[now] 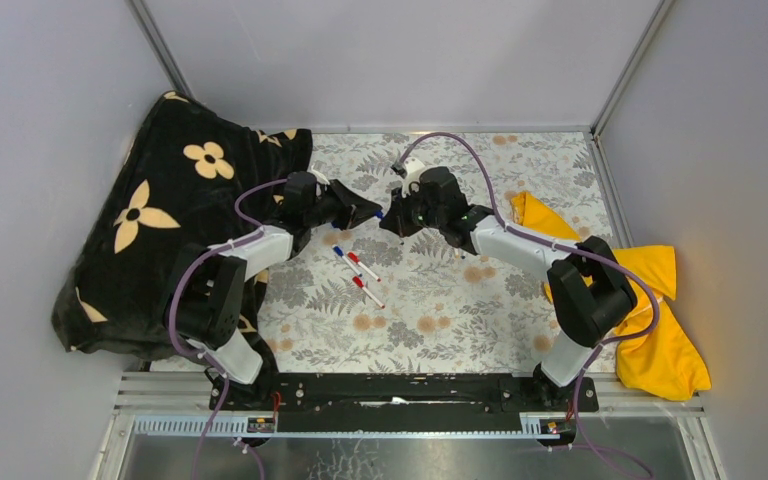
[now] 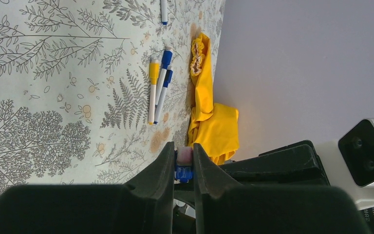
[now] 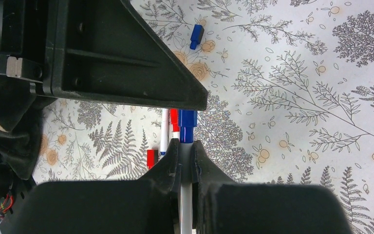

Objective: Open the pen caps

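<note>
Clamping our right gripper (image 3: 185,144) narrow on the white pen (image 3: 186,204), we hold it above the floral cloth (image 1: 480,300) mid-table. Our left gripper (image 2: 183,151) pinches its blue cap (image 2: 183,173), which is still on the barrel. Nearby lie loose pens (image 1: 358,272), with a yellow rag (image 1: 660,330) beyond.

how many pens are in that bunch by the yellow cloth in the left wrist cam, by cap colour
yellow-capped pen: 1
blue-capped pens: 2
total: 3
</note>
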Controlling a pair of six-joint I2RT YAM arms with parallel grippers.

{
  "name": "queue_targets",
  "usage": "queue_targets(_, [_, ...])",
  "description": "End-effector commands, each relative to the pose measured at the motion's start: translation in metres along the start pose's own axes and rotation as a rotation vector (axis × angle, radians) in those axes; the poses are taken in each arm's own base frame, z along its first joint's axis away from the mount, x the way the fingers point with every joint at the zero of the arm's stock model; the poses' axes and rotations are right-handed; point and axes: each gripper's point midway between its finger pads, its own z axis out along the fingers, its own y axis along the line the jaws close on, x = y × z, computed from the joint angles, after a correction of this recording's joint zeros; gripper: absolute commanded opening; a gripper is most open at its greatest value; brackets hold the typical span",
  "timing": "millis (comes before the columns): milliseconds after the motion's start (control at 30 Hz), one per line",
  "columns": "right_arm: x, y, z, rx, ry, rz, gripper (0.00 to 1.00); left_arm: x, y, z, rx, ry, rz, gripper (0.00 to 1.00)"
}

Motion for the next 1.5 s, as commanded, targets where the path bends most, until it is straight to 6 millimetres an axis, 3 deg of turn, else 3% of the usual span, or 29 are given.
queue_targets(0, [0.035, 0.004, -0.029, 0.006, 0.135, 0.047, 0.00, -0.106, 0.019, -0.015, -0.067, -0.373, 0.000, 0.00])
queue_targets(700, [0.044, 0.004, -0.044, 0.018, 0.149, 0.031, 0.00, -0.146, 0.045, -0.031, -0.120, -0.448, -0.043, 0.00])
queue_targets(967, [0.040, 0.003, -0.045, 0.024, 0.144, 0.022, 0.00, -0.153, 0.043, -0.033, -0.116, -0.449, -0.037, 0.00])
queue_targets(1233, [0.024, 0.004, -0.042, 0.030, 0.124, 0.003, 0.00, -0.145, 0.030, -0.034, -0.082, -0.404, 0.005, 0.00])
queue_targets(1367, [0.013, 0.005, -0.036, 0.023, 0.109, -0.004, 0.00, -0.125, 0.030, -0.032, -0.067, -0.350, -0.014, 0.40])
queue_targets(1467, [0.004, 0.007, -0.031, 0.015, 0.098, -0.009, 0.00, -0.108, 0.032, -0.032, -0.046, -0.314, -0.034, 0.64])
